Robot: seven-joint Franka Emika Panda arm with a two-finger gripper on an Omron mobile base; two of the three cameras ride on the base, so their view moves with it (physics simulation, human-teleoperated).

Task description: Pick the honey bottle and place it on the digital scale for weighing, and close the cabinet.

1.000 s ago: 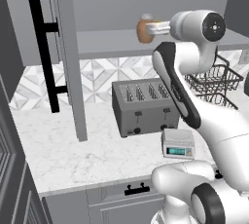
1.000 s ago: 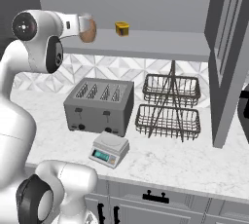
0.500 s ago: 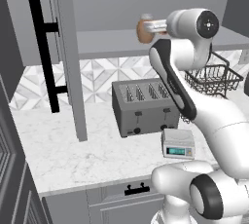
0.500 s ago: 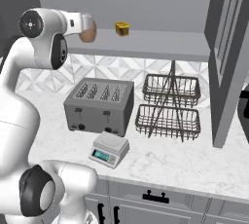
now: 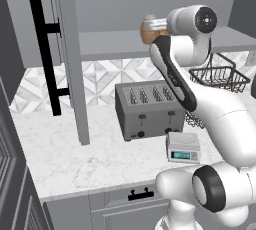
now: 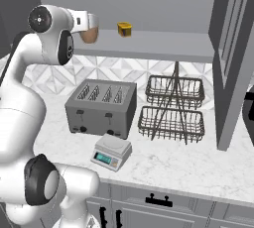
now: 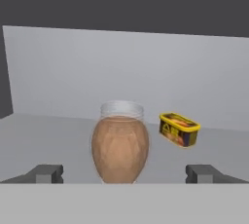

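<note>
A small rounded orange-brown honey bottle [image 7: 119, 147] with a pale cap stands upright on the grey cabinet shelf [image 6: 163, 48], between the wide-open claw [image 7: 124, 173] fingertips, not gripped. A flat yellow container [image 7: 179, 129] sits just beside it. Below, on the white marble bench [image 5: 75, 156], sit a dark-grey four-slot toaster [image 5: 148, 108] and a light-grey digital scale [image 6: 111, 151].

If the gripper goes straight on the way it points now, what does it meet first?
The honey bottle: it stands centred between the open fingers of the gripper. The yellow container sits off to one side, probably deeper on the shelf.
</note>
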